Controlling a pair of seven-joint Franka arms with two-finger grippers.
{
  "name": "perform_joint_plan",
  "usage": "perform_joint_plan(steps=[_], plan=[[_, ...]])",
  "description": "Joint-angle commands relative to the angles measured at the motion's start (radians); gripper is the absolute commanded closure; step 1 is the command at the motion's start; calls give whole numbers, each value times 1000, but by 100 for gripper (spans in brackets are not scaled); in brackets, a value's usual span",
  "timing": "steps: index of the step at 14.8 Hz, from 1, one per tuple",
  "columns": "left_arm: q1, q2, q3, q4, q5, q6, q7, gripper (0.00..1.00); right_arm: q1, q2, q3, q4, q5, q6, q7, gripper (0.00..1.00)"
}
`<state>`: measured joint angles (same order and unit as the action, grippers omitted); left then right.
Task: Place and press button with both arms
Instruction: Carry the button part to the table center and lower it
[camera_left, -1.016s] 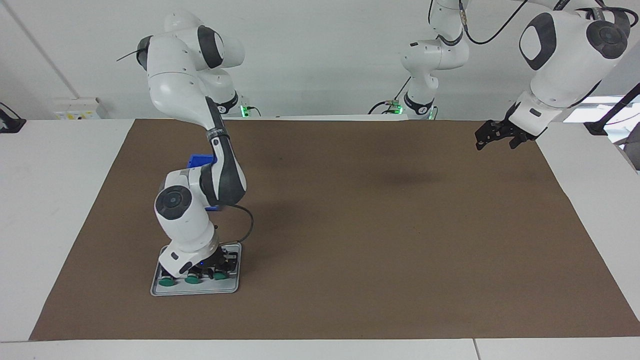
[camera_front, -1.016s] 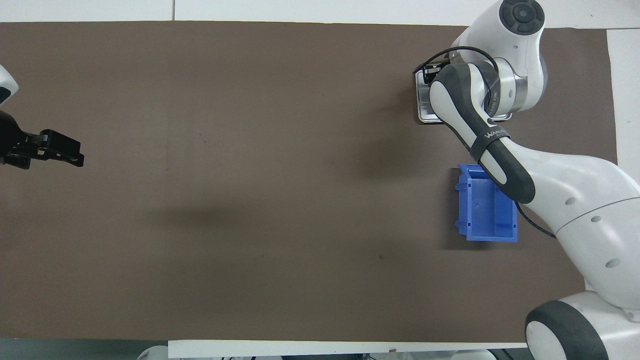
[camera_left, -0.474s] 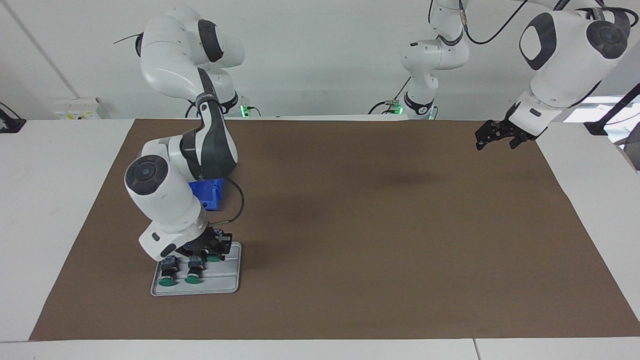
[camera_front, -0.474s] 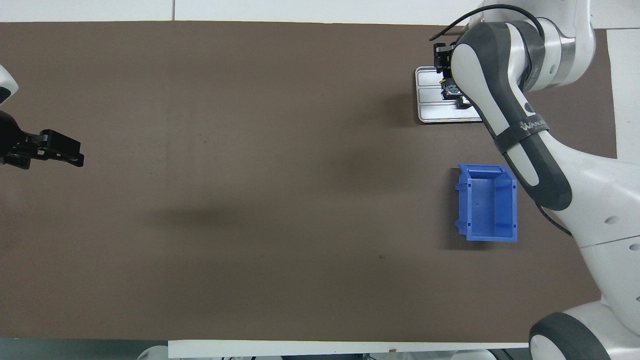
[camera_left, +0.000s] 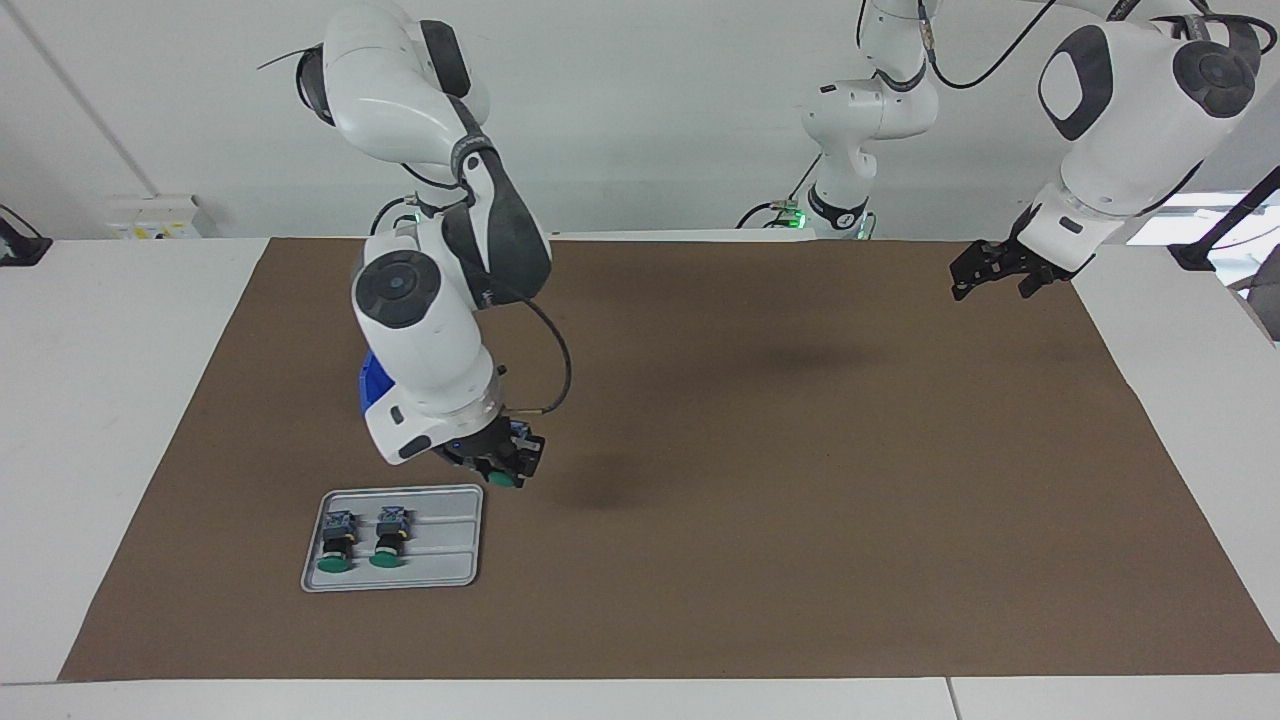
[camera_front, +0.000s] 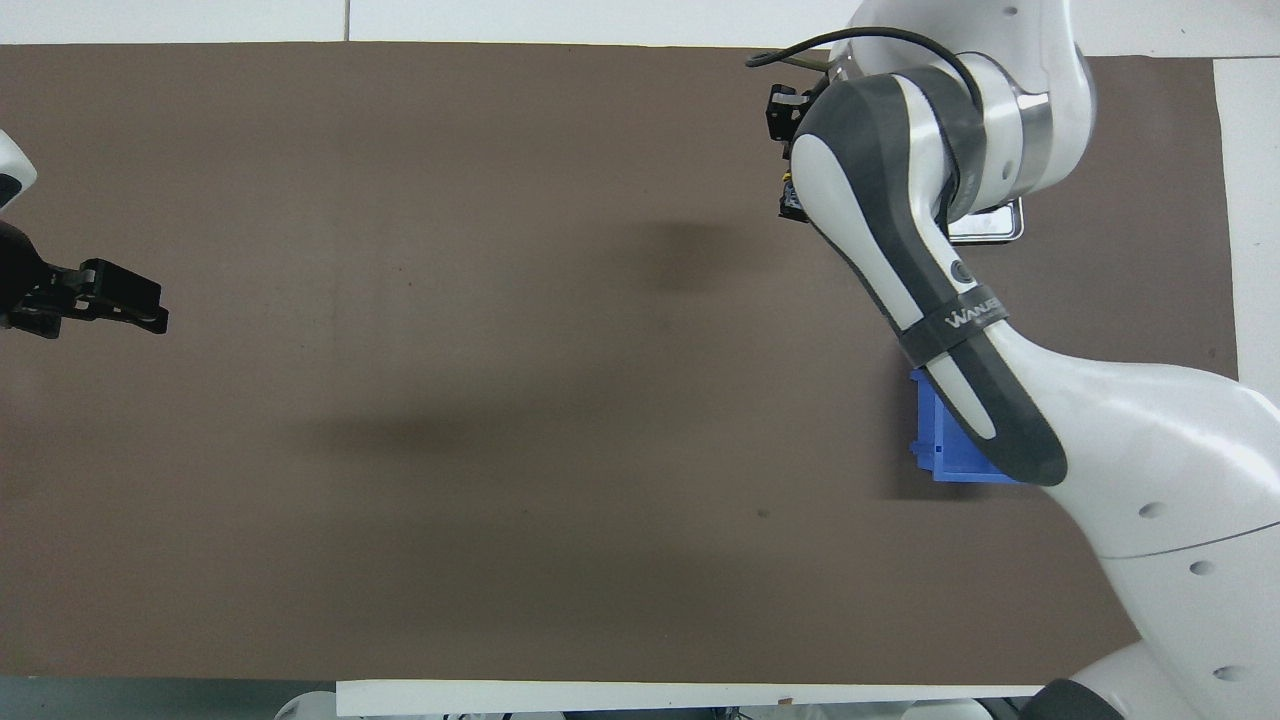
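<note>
My right gripper (camera_left: 503, 466) is shut on a green-capped button (camera_left: 501, 481) and holds it in the air over the brown mat, just off the corner of the grey tray (camera_left: 452, 556). Two more buttons (camera_left: 335, 545) (camera_left: 388, 540) lie side by side in the tray, green caps pointing away from the robots. In the overhead view the right arm covers most of its gripper (camera_front: 783, 150) and the tray (camera_front: 995, 225). My left gripper (camera_left: 992, 270) (camera_front: 100, 300) waits in the air over the left arm's end of the mat.
A blue bin (camera_left: 371, 384) (camera_front: 943, 440) stands on the mat nearer to the robots than the tray, mostly hidden by the right arm. The brown mat (camera_left: 760, 480) covers the table between the two arms.
My right gripper closed on the third button in the tray, lifted it out and carried it up and toward the middle of the table. The left arm has not moved.
</note>
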<state>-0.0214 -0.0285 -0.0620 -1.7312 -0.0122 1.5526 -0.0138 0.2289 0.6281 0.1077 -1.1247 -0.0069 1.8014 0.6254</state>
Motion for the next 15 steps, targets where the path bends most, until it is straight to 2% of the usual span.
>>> perform_joint_plan(steps=[1, 3, 6, 10, 12, 15], plan=[[5, 1, 1, 9, -8, 3, 12, 0, 6, -7, -11, -4, 1, -8, 150, 77], [5, 1, 1, 9, -8, 3, 12, 0, 44, -10, -40, -15, 8, -14, 323, 77], [5, 1, 1, 9, -8, 3, 12, 0, 102, -50, -75, -99, 15, -1, 554, 78], [5, 1, 1, 9, -8, 3, 12, 0, 197, -85, -97, -176, 21, -1, 779, 79], [6, 1, 1, 9, -8, 3, 12, 0, 281, -111, -160, -230, 42, 1, 865, 79], [5, 1, 1, 9, -8, 3, 12, 0, 325, -125, -166, -265, 90, 1, 1026, 79]])
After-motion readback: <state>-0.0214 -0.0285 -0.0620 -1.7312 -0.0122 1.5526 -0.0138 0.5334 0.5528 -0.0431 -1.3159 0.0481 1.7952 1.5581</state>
